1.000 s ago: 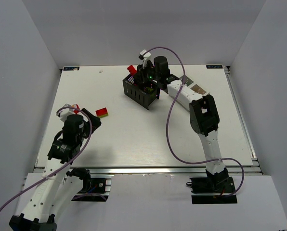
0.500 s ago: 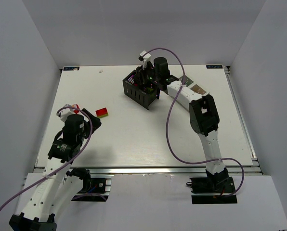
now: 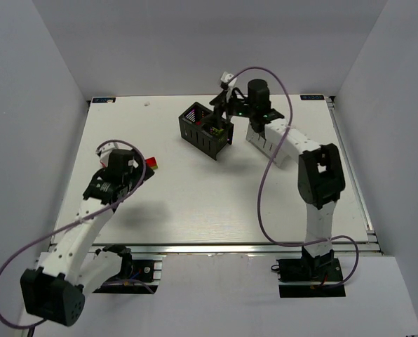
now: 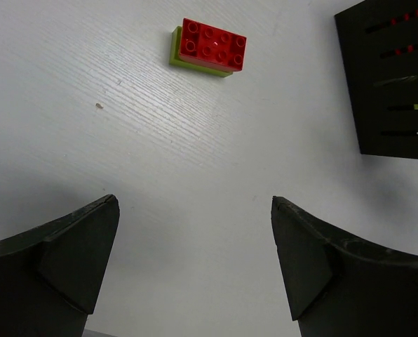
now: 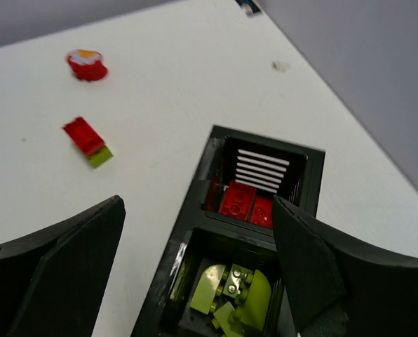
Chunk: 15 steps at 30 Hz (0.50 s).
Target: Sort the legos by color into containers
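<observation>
One black plastic rectangular bin with slotted sides stands on the white counter, and it has two compartments. One compartment holds at least two studded red plastic bricks side by side; a red sliver beside them may be a third. The other holds a heap of lime-green plastic pieces, three or more, too jumbled for a sure count. Out on the counter lie one loose two-brick stack, red on lime-green with eight red studs showing, and one small round red piece. There are two tools: the left tool and the right tool.
</observation>
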{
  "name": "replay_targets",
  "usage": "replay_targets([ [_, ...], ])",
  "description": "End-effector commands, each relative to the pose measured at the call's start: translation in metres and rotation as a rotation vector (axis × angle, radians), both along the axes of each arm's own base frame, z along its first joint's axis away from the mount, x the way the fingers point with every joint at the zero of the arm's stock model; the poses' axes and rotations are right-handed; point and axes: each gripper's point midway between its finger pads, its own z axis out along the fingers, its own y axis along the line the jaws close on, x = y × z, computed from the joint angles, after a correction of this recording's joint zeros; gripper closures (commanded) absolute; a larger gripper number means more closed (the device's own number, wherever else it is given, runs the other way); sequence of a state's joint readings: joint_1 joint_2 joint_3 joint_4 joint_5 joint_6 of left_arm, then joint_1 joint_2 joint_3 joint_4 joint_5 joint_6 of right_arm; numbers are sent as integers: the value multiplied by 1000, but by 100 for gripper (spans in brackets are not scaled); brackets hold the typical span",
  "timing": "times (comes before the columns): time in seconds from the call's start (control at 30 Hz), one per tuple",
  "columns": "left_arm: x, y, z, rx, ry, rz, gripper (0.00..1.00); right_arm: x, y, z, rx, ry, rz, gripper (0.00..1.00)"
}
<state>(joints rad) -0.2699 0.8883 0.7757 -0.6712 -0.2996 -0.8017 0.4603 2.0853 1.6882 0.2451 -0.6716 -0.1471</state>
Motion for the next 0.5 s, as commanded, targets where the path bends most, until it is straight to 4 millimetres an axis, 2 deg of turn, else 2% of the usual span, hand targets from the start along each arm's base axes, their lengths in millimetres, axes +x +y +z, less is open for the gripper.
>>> replay_targets([
  [0.0,19,-2,6,19,25,0,2,-50,-14,92,106,-239,228,11],
  [0.03,26,-3,12,22,26,4,2,-59,-21,77,88,-200,255,11],
  [0.07,32,-2,0,51,82,6,2,-78,-25,88,92,-230,303,11],
  [0.1,35,-1,-3,66,106,3,2,-85,-29,85,75,-268,320,11],
  [0.13,40,-2,-4,80,120,-9,2,-95,-33,69,55,-252,335,11],
  [0.17,49,-2,-5,110,139,-33,2,-109,-39,73,41,-256,353,12],
  [0.2,54,-3,-4,123,141,-48,2,-114,-42,70,22,-290,368,16],
  [0.27,65,-4,0,188,143,-126,2,-131,-50,62,-2,-245,383,24],
  [0.3,70,-7,-6,209,162,-170,2,-136,-52,60,-7,-232,390,35],
  [0.37,76,-8,-8,285,171,-283,2,-147,-58,57,-9,-202,405,50],
  [0.4,82,-10,-11,309,176,-312,2,-151,-60,55,-9,-187,408,63],
  [0.43,85,-9,-13,333,184,-336,2,-155,-62,54,-7,-182,412,67],
  [0.47,87,-7,-15,378,196,-377,2,-163,-64,48,-13,-150,416,67],
])
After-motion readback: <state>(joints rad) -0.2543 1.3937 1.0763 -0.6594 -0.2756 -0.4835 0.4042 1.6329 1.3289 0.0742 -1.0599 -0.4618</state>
